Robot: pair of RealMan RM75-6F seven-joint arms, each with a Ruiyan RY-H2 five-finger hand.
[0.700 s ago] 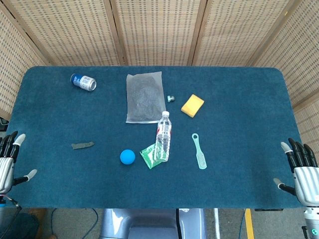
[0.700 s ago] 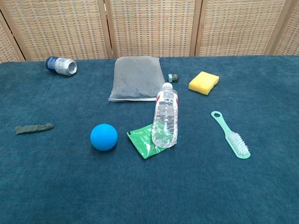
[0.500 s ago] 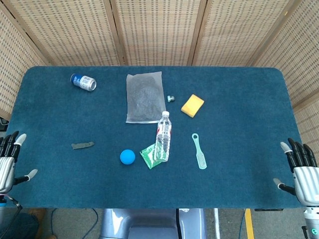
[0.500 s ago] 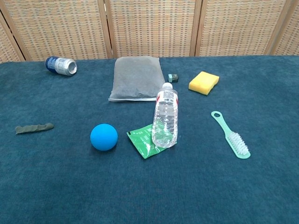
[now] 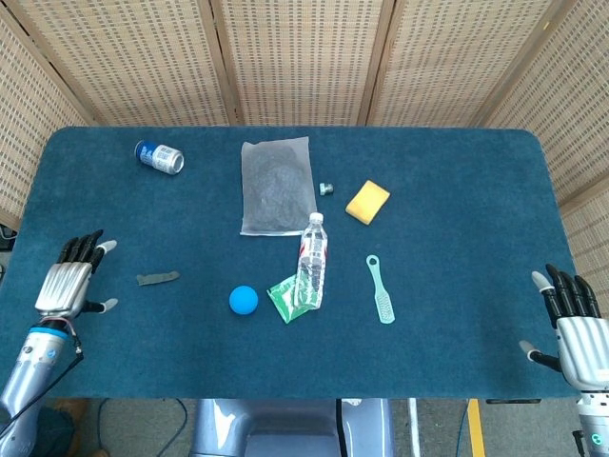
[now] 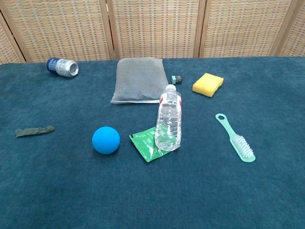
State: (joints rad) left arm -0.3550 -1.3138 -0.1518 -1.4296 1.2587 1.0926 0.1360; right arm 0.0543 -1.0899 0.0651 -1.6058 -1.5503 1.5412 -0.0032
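The left robot hand [image 5: 68, 284] is spread open over the counter [image 5: 457, 190], empty, with the dark green strip [image 5: 157, 278] lying just at its 3 o'clock. The right robot hand [image 5: 569, 324] is held open at the counter's edge.

Silver hand [image 5: 67, 284], black fingers [image 5: 80, 248]
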